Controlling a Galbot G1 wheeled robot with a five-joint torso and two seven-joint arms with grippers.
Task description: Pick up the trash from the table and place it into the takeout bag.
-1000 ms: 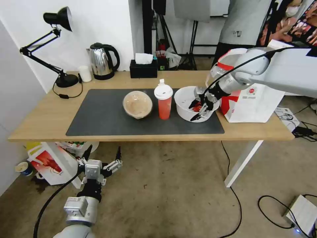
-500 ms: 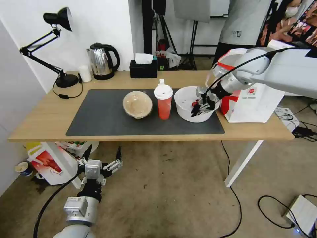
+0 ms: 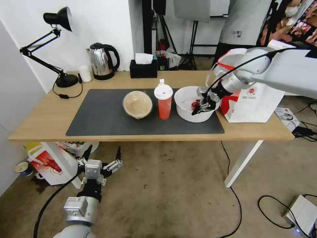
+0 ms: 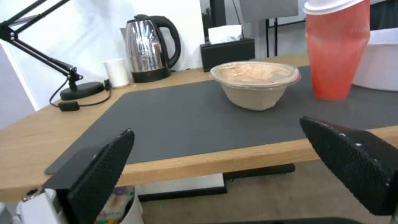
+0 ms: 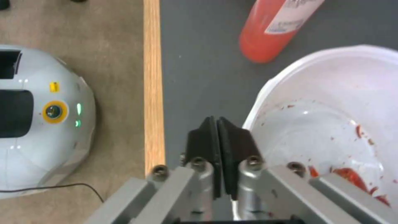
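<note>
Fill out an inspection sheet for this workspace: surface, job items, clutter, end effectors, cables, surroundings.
Surface: light-wood table, dark grey mat on it.
Job's things: white bowl with red scraps, red cup, beige bowl on the mat; takeout bag upright at right end.
Clutter: kettle, tissue box, desk lamp at back.
End effectors: right end effector shut over white bowl; left end effector open, low before table.
Cables: lamp cord on table; floor cables.
Surroundings: carton under table.

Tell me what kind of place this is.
Likely a robot test lab staged as a desk: tripod stands and loose floor cables behind a light-wood table with a desk lamp, kettle and used takeout bowl.
</note>
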